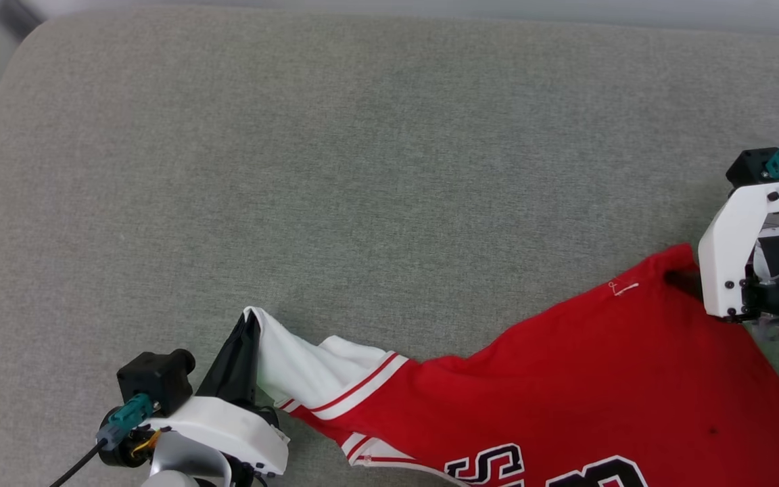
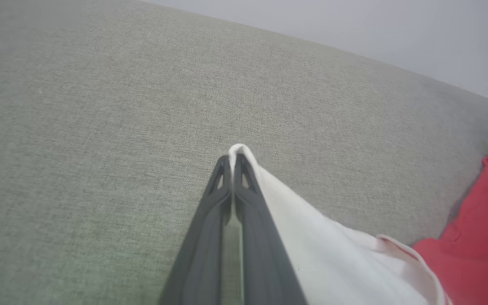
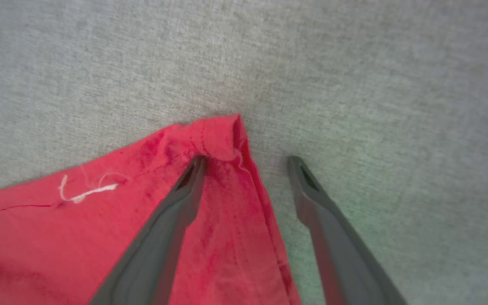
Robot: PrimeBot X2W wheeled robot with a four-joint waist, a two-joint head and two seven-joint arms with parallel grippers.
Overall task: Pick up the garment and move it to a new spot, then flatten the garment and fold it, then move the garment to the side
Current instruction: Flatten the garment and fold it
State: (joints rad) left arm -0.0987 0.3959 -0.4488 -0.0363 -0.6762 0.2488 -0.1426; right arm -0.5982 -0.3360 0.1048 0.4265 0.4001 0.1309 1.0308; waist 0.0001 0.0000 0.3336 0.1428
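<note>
A red garment [image 1: 599, 379] lies stretched across a gray-green fabric cushion [image 1: 362, 169] between 2 robot arms. The left tool [image 2: 231, 159] is clenched on the tip of the garment's white sleeve [image 1: 295, 368], and a small fold of white cloth pokes out just past its 2 closed fingertips. From that tool the sleeve trails off to one side, through red-and-white striped trim [image 1: 362, 385], into the red body. Part of a black, white-outlined print [image 1: 498, 467] shows on the red cloth nearest the robot. The right tool [image 3: 248, 160] is released, its fingers spread wide and grasping nothing. 1 finger [image 3: 176, 203] lies over the red corner of the garment; the other [image 3: 324, 212] is over bare cushion just beside the hem. A loose white thread [image 3: 87, 192] sits on the red cloth near that tool.
</note>
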